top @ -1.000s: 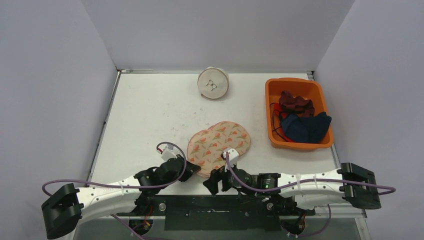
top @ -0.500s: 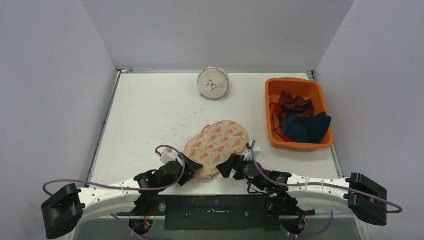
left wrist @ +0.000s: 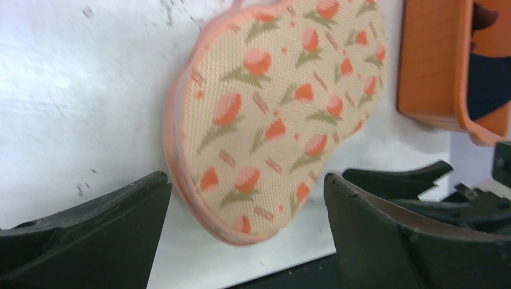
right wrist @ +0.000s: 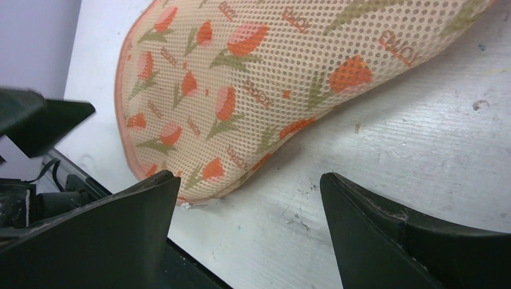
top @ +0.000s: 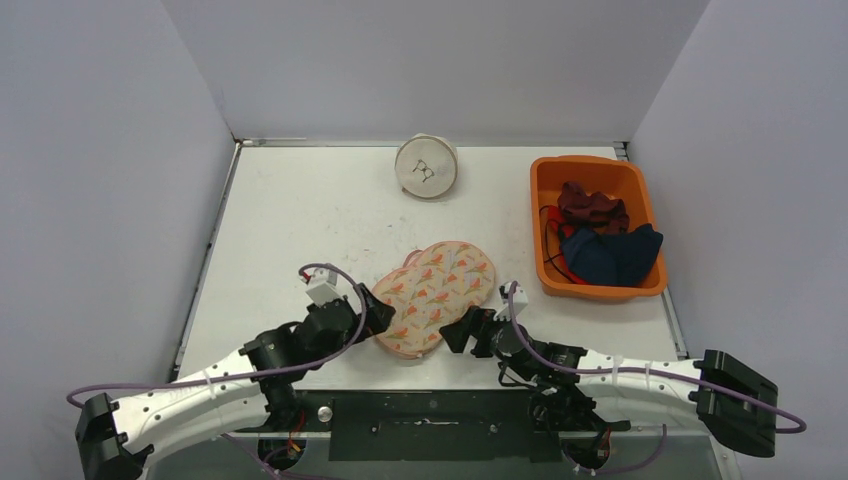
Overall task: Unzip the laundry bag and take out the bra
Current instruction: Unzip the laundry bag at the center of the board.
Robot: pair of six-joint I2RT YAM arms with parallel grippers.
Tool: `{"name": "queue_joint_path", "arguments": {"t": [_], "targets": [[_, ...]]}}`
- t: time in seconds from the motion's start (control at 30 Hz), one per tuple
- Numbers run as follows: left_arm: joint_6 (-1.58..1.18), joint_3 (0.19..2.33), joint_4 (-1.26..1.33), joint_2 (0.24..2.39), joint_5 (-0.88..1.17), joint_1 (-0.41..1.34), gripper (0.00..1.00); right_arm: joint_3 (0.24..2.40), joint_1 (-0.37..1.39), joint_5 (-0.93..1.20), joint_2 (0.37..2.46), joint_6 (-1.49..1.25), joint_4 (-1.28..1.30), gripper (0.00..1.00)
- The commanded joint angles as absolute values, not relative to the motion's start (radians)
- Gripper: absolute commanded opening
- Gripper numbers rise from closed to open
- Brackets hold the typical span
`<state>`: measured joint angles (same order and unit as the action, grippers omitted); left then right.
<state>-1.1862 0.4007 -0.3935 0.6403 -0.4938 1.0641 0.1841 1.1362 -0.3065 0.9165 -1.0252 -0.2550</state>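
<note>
The laundry bag (top: 435,292) is a peach mesh pouch printed with orange tulips, lying flat near the table's front edge, zipped shut. My left gripper (top: 383,312) stands open at the bag's near-left end, its jaws above and beside that end (left wrist: 246,180) without touching it. My right gripper (top: 458,328) is open at the bag's near-right edge (right wrist: 250,177), over bare table. A small white zip pull (right wrist: 187,206) pokes out under the bag's near rim by the right gripper's left finger. The bra is hidden.
An orange tub (top: 545,200) with dark red and navy clothes (top: 605,245) stands at the right. A round white pouch (top: 426,166) stands on edge at the back wall. Grey walls close in the table on three sides.
My left gripper has opened and let go of the bag, which has hardly moved. The right arm swung right and now points at the bag's right edge.
</note>
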Motion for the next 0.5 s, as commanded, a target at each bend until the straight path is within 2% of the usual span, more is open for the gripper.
{"name": "queue_joint_path", "arguments": {"t": [0.0, 0.13, 0.33, 0.47], "targets": [[-0.927, 0.477, -0.270, 0.772, -0.438, 0.886, 0.97, 0.172, 1.119, -0.331, 0.935, -1.001, -0.315, 0.90], [-0.869, 0.462, -0.046, 0.974, -0.021, 0.621, 0.97, 0.178, 1.081, -0.301, 0.959, -0.969, -0.330, 0.89], [-0.852, 0.435, 0.218, 1.129, 0.106, 0.572, 0.99, 0.202, 0.951, -0.166, 1.050, -0.892, -0.399, 0.83], [-0.850, 0.382, 0.321, 1.170, 0.170, 0.572, 0.77, 0.246, 0.856, -0.060, 1.154, -0.842, -0.454, 0.73]]}}
